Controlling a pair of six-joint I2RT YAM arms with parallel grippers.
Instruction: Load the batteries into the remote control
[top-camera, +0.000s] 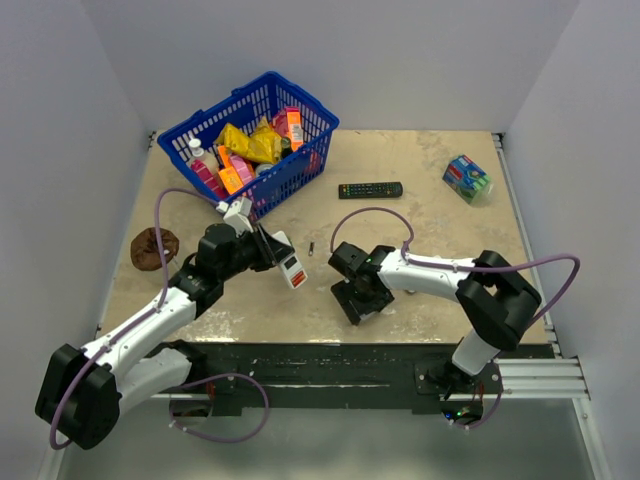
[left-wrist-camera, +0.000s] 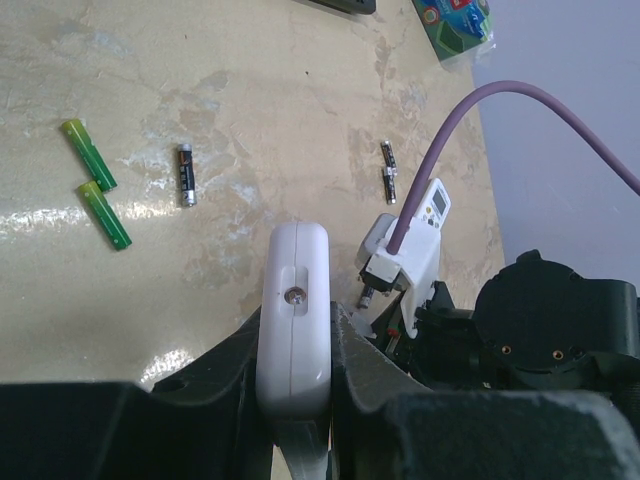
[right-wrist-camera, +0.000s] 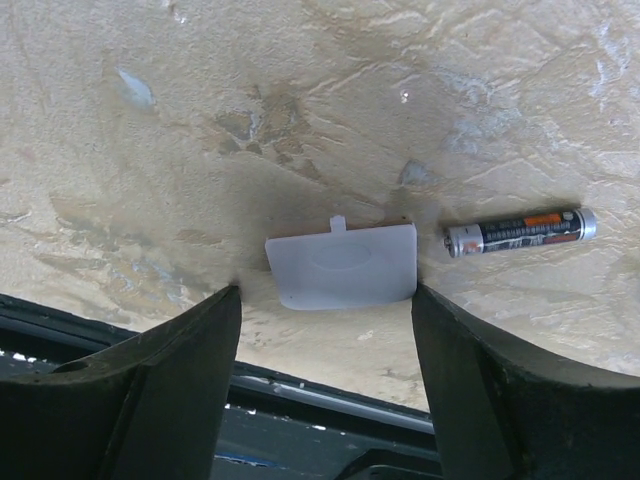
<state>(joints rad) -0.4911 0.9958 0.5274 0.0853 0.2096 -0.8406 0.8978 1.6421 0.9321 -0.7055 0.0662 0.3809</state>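
The left gripper (left-wrist-camera: 296, 335) is clamped on the remote control (left-wrist-camera: 295, 270), held edge-up. Beyond the remote control, two green batteries (left-wrist-camera: 88, 155) and a black battery (left-wrist-camera: 185, 175) lie on the table (left-wrist-camera: 250, 80). To its right, the right gripper (right-wrist-camera: 325, 292) stands spread astride a white cover (right-wrist-camera: 340, 265).

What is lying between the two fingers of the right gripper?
A flat white cover lies on the table between the right gripper's fingers, shown in the right wrist view. A battery lies beside it.
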